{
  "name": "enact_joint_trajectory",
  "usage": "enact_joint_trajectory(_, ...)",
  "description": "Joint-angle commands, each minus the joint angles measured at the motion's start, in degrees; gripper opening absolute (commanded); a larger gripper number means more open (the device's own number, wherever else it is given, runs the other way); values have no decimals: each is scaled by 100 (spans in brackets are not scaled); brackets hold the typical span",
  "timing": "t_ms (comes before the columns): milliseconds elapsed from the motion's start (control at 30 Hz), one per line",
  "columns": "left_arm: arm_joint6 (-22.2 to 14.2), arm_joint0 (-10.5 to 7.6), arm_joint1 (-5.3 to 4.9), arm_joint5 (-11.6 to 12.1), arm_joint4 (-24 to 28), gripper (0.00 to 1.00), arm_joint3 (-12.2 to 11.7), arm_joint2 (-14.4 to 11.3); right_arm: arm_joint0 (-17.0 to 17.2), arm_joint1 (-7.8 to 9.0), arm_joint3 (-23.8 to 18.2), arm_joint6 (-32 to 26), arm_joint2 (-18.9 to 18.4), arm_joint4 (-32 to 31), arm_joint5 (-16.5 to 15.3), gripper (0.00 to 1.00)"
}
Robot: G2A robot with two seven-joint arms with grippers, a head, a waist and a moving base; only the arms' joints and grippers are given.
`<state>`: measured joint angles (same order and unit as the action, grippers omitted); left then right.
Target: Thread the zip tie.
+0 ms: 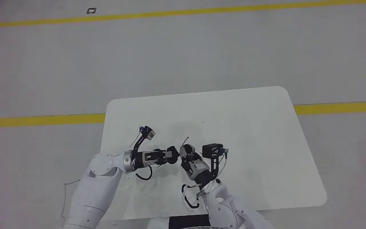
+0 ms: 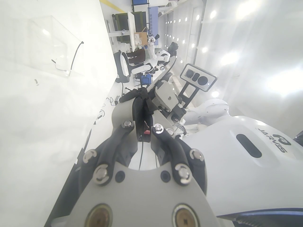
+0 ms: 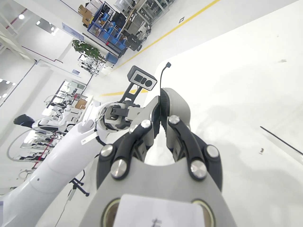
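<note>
Between the right gripper's [image 3: 161,101] fingers [image 3: 176,106], zip tie [image 3: 161,79] juts outward, head foremost

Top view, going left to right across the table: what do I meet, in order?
left wrist camera → left gripper → right gripper, shut on the zip tie → right wrist camera

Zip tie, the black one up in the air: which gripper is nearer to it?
Right. The right gripper is shut on the zip tie, whose head pokes out past its tips. The left gripper sits close beside it.
</note>
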<state>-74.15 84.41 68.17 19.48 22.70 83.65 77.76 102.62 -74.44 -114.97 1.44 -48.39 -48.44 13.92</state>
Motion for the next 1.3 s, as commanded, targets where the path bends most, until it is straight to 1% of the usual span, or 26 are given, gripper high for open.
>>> enact_joint_trajectory(0,0,0,0,0,0,0,0,0,-20,13,7,33,23,-9,27,0)
enact_joint_trajectory(200,0,0,0,0,0,0,0,0,-57,32,23,131,68,-113,101,0)
enact_joint_trajectory(333,0,0,0,0,0,0,0,0,-100,35,68,43,117,-348,115,0)
enact_joint_trajectory(467,0,0,0,0,0,0,0,0,-108,33,82,-7,126,-443,112,0)
enact_joint_trajectory(900,0,0,0,0,0,0,0,0,-61,33,100,-75,97,-629,118,0)
enact_joint_trajectory(1067,0,0,0,0,0,0,0,0,-30,37,78,-60,70,-664,71,0)
enact_joint_trajectory(1100,0,0,0,0,0,0,0,0,-23,38,75,-60,64,-668,63,31)
enact_joint_trajectory(1133,0,0,0,0,0,0,0,0,-15,39,69,-56,58,-677,54,47)
enact_joint_trajectory(1167,0,0,0,0,0,0,0,0,-9,39,63,-50,52,-683,50,55)
enact_joint_trajectory(1233,0,0,0,0,0,0,0,0,6,40,48,-29,38,-699,47,78)
enact_joint_trajectory(1267,0,0,0,0,0,0,0,0,14,40,42,-19,32,-704,46,80)
